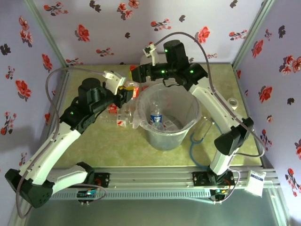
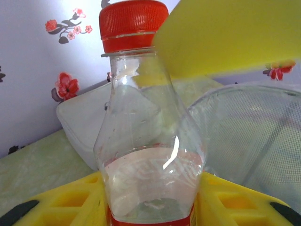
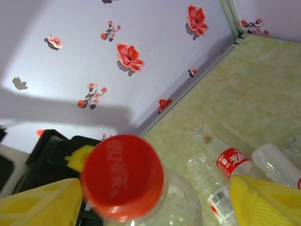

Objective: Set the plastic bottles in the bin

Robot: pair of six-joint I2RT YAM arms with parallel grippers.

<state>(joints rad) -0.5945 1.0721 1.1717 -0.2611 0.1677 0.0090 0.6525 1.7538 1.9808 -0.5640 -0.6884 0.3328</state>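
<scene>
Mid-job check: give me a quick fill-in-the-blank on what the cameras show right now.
The left gripper holds a bottle with a ___ cap.
The bottle standing in the bin has a ___ label; the bin is otherwise nearly empty.
In the left wrist view, the white box is ___ the held bottle.
Missing words: red; blue; behind.

Bin [image 1: 164,139]: one; blue-labelled bottle [image 1: 156,117] inside it: one distinct; red-capped bottle [image 2: 149,141] held off the worktop: at least one; red-and-white-labelled bottles [image 3: 230,162] lying on the worktop: at least two, exact total indeterminate; white lidded box [image 2: 80,127] at the worktop's far edge: one; robot arms [image 1: 51,150]: two.
</scene>
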